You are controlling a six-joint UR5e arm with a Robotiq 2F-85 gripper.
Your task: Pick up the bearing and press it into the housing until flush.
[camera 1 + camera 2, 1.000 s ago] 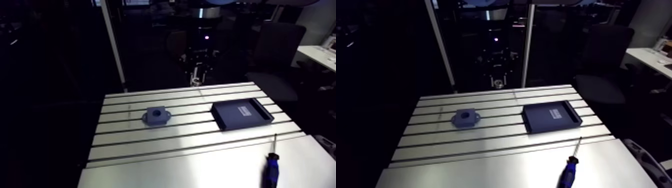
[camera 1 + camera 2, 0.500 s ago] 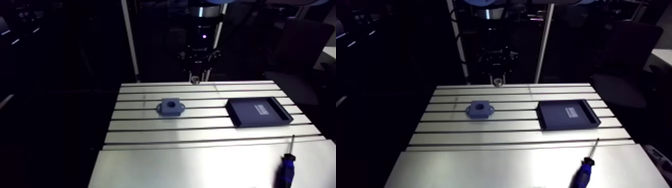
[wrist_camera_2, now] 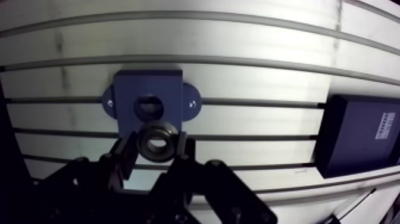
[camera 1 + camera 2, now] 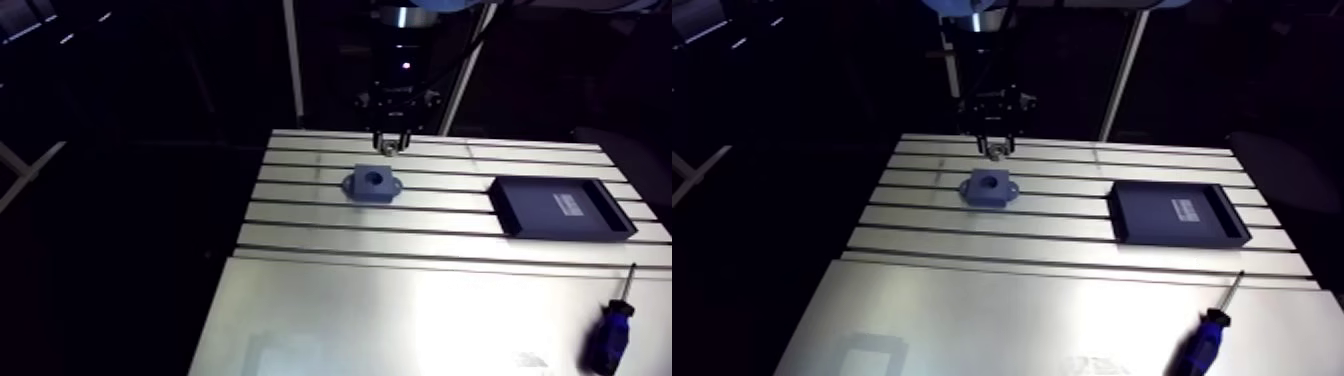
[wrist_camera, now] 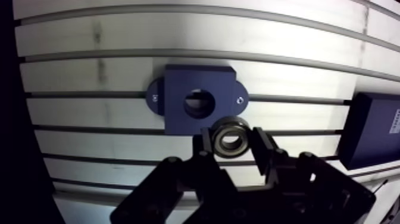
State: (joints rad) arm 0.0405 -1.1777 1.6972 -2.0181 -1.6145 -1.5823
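Bearing (image 5: 231, 138) is clamped betw. the two fingers of the gripper (image 5: 233, 143). Jaws are only part closed, one pad pressing each side of the outer ring, so it's gripped w/ nothing else in hold. Wrist view shows the ring face-on: metal, round, bright centre hole fully visible. It's held off the table (image 4: 400, 320), not seated in anything.

Housing (image 5: 178, 116) is a blue block w/ a round bore in the middle and a small ear on each side, each ear w/ a tiny hole. It lies flat on the slotted alu. surface, just ahead of the fingertips. Bore is empty. In the wrist view the bearing sits just short of the bore and overlaps the block's near edge.

Arm view: housing at upper centre of frame, gripper coming down from the top edge just behind it, w/ the bearing a small bright spot at its tip. Can't tell from this view how high it hangs above the block.

Other items: black shallow tray (image 4: 562, 208) w/ a pale label at centre right of frame, well apart from the housing. Screwdriver (image 4: 610, 335) w/ blue-black handle at lower right, on the smooth plate, shaft pointing up-frame toward the tray.
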